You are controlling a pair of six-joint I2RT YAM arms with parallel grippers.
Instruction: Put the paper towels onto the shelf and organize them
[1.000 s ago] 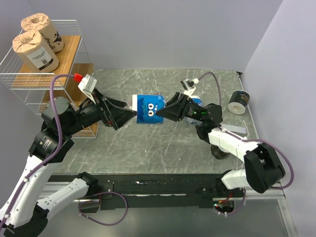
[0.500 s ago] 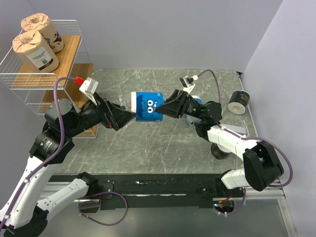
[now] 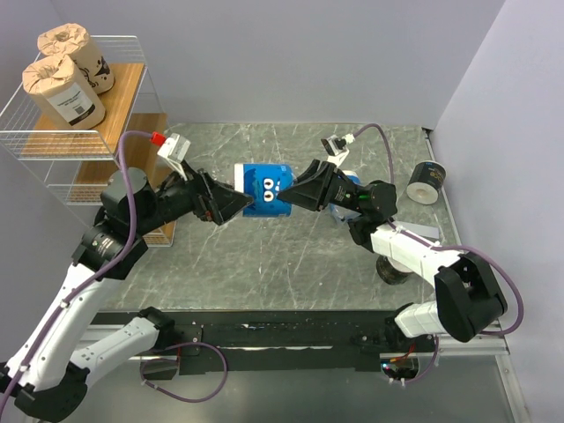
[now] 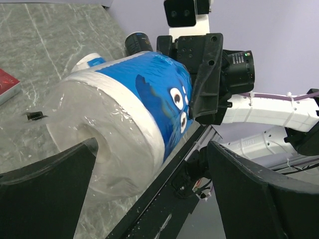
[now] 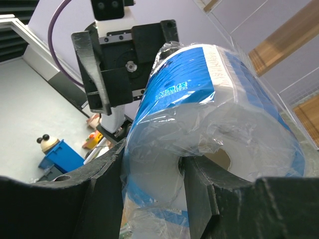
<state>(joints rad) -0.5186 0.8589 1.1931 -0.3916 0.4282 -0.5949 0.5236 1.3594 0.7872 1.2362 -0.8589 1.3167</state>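
A blue-and-white paper towel roll (image 3: 264, 189) hangs in mid-air over the table. My right gripper (image 3: 296, 196) is shut on its right end, one finger in the core and one outside, as the right wrist view shows (image 5: 152, 157). My left gripper (image 3: 236, 203) is open at the roll's left end. In the left wrist view the roll (image 4: 124, 124) sits between the wide-apart fingers (image 4: 45, 199), one of them by the core hole. Two kraft-brown rolls (image 3: 63, 92) stand on the top of the shelf (image 3: 123, 106).
A second blue-and-white roll (image 3: 352, 183) lies behind the right gripper. A dark roll (image 3: 427, 182) lies at the far right and another (image 3: 390, 269) under the right arm. A red box (image 4: 7, 84) lies on the table.
My left gripper has moved right, up to the left end of the blue roll. The right gripper lifted the roll slightly, then held it still.
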